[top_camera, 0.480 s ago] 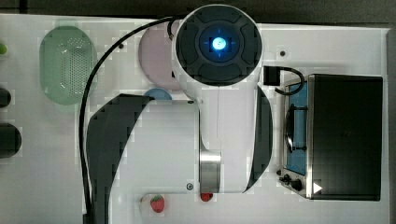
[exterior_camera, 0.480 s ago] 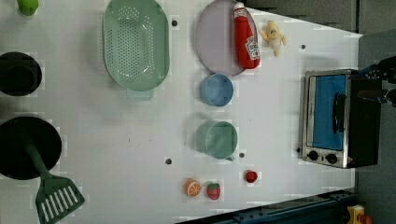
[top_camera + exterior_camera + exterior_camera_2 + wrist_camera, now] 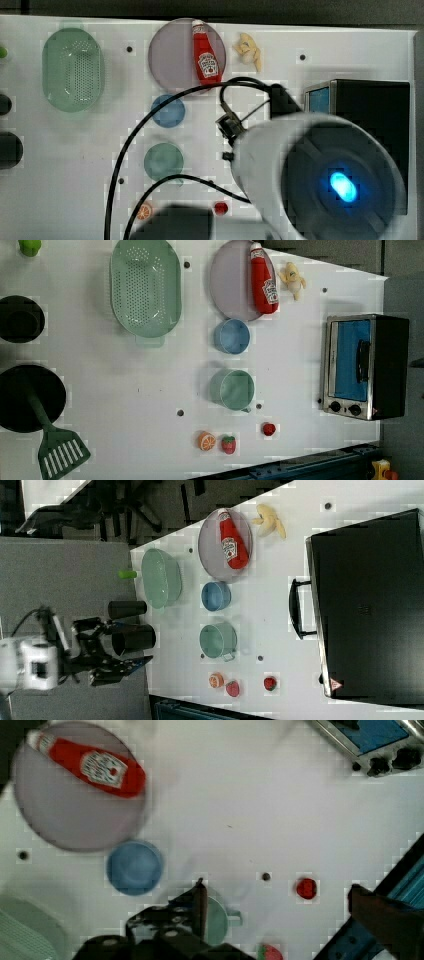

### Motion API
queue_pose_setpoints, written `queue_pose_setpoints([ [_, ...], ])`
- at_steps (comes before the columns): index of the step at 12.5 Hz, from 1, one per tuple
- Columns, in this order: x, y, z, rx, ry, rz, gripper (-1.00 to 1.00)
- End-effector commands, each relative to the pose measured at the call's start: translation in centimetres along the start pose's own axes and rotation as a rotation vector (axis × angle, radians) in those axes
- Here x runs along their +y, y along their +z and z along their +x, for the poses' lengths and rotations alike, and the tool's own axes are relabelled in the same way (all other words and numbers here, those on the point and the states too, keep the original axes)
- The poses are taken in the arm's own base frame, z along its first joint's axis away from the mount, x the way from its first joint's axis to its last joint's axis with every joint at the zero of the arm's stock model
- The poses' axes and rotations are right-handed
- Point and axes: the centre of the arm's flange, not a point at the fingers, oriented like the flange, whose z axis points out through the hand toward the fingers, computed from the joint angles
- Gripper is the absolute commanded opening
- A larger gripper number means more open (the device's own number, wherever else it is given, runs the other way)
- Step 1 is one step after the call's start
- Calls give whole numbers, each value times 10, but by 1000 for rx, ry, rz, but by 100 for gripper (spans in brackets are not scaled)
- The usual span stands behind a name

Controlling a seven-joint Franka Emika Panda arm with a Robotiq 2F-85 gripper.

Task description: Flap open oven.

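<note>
The oven (image 3: 365,367) stands at the left view's right edge of the white table (image 3: 125,385), with its blue glass door shut, the dark bar handle across the glass and two small black knobs under it. In the right view the oven (image 3: 367,605) shows its black top, and the handle sticks out toward the middle of the table. The gripper (image 3: 277,907) hangs above the table with its two fingers spread wide and nothing between them (one finger (image 3: 200,902) is over the green cup, the other is near the blue rail at the table edge). It is well apart from the oven (image 3: 380,742), which sits at a corner of the wrist view. In the top view the big white arm body covers most of the oven (image 3: 372,100), so that a corner of the glass and the black top are what can be seen there. On the table there is a grey plate (image 3: 230,285) with a red ketchup bottle (image 3: 263,282) lying on it, a blue bowl (image 3: 232,336) just beside the plate, and a green cup (image 3: 232,389) near the middle. A green colander (image 3: 145,287) is further to the left view's left, and a small red fruit (image 3: 269,428) lies between the cup and the oven.
</note>
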Motion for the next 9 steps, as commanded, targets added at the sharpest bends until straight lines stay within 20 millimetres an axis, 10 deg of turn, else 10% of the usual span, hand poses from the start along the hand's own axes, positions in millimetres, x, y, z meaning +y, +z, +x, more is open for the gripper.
queue_pose_setpoints([
  [1, -10, 8, 2, -14, 50, -23, 65],
  [6, 2, 26, 14, -39, 73, -48, -55],
  [9, 22, 58, 33, -89, 84, -88, -65],
])
